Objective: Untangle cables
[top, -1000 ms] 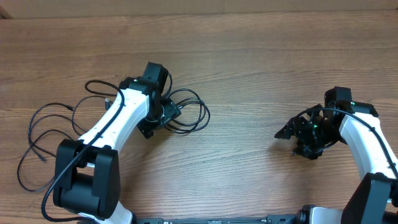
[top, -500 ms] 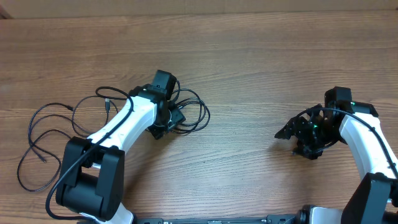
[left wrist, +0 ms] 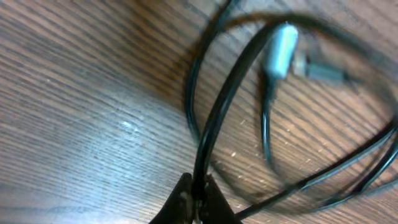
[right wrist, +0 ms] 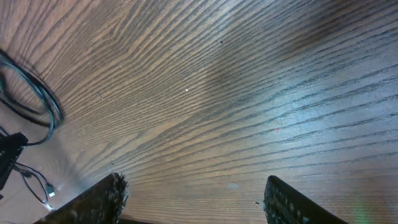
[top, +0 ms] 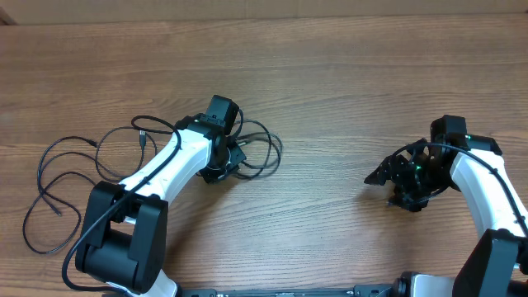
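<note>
The cables are thin black cords lying in loose loops on the left half of the wooden table, one bunch at the far left [top: 58, 177] and another around my left gripper [top: 234, 155]. My left gripper [left wrist: 198, 194] is shut on one black cable strand [left wrist: 217, 118], pinched between its fingertips. A silver-tipped plug [left wrist: 281, 50] lies blurred just beyond it, inside the loops. My right gripper [top: 381, 175] stands open over bare wood at the right, well away from the cables, with nothing between its fingers [right wrist: 112, 190]. A cable loop [right wrist: 46, 102] shows far off at the left edge of the right wrist view.
The wooden table [top: 330, 91] runs the full width of the overhead view. The thicker black wire along the left arm [top: 132, 177] crosses above the cable loops. A small plug end [top: 56, 211] lies near the left edge.
My left gripper moved slightly right and closed on a cable strand; the loops around it shifted a little to the right. The right arm has not moved.
</note>
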Controlling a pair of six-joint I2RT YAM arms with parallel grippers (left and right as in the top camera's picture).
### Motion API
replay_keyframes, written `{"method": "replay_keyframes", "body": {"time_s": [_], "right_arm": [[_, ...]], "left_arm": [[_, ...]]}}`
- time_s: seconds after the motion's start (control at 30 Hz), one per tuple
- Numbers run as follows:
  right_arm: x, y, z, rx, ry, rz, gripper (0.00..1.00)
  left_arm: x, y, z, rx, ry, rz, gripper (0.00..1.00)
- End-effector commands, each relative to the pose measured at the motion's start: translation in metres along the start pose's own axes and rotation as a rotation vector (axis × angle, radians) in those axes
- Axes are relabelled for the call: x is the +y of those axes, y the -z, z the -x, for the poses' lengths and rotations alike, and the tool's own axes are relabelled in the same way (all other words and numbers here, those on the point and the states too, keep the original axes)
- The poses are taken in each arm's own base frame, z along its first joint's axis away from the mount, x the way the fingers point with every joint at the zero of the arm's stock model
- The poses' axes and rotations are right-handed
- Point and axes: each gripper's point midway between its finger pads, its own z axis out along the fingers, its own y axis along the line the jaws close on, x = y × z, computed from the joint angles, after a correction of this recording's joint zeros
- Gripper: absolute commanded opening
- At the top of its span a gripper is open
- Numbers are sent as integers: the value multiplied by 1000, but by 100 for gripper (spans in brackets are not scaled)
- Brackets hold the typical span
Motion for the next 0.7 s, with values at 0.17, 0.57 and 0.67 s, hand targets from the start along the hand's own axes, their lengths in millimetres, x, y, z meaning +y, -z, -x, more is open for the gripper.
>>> {"method": "replay_keyframes", "body": {"time_s": [0.17,0.57,0.67], "right_arm": [[5,7,5,-32,21,11,70],[12,7,13,-61,44,36,71],[24,6,15,-67,76,85,71]], "left_arm": [[-37,37,45,-112,-189,-120,4],[-155,268,53,-359,-750,-588,4],[-174,311,26,-317,-825,-789,4]]}}
